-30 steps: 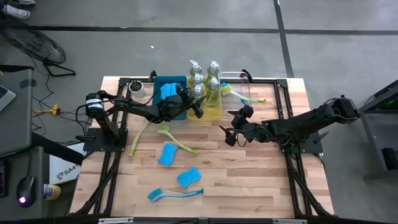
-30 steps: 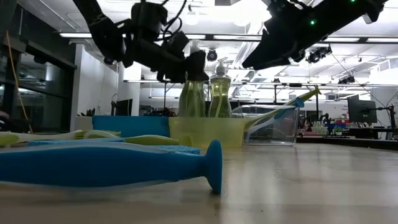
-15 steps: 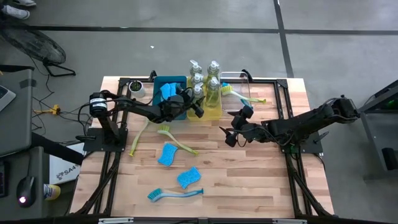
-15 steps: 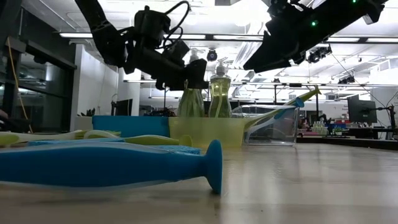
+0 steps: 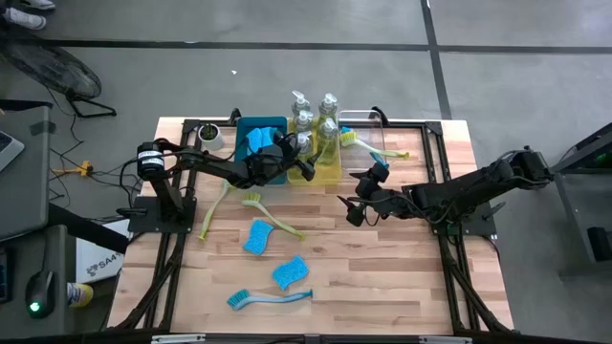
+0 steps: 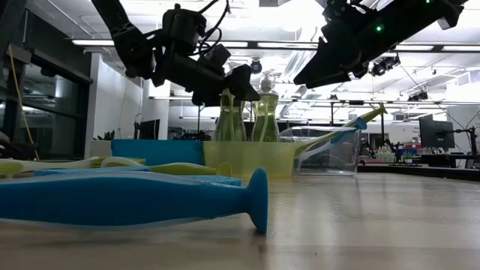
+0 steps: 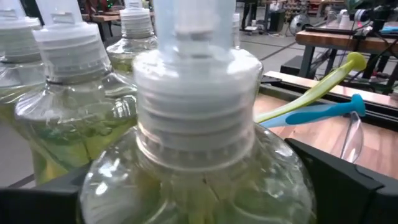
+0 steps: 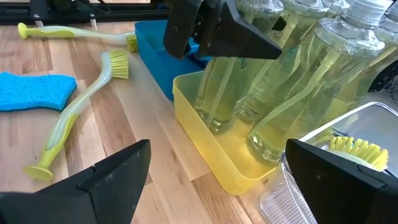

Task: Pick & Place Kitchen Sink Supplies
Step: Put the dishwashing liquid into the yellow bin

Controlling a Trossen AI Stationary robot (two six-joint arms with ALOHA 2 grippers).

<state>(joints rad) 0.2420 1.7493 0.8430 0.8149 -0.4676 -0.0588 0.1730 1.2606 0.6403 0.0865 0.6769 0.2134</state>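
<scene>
At the table's near edge lie a blue brush (image 5: 270, 298) and 2 sponges (image 5: 290, 272), with 2 green brushes (image 5: 272, 216) just beyond, all still to be sorted.

Farther back, your left gripper (image 5: 304, 166) sits at the yellow bin (image 8: 205, 149), fingers spread around the neck of a soap bottle (image 7: 199, 180) that stands in the bin; they look clear of it, though you can't be sure from the wrist view.

The risk is here: 5 bottles stand packed together, so if you draw back at an angle, a finger could catch the pump and tip this bottle into its neighbours. Lift straight up first.

Your right gripper (image 5: 360, 198) hangs open near the bin's front; keep the arms from crossing.

Beyond, the blue bin (image 5: 251, 131) holds a sponge, the clear bin (image 5: 368, 118) holds brushes, and a white cup (image 5: 209, 136) stands at the back.
</scene>
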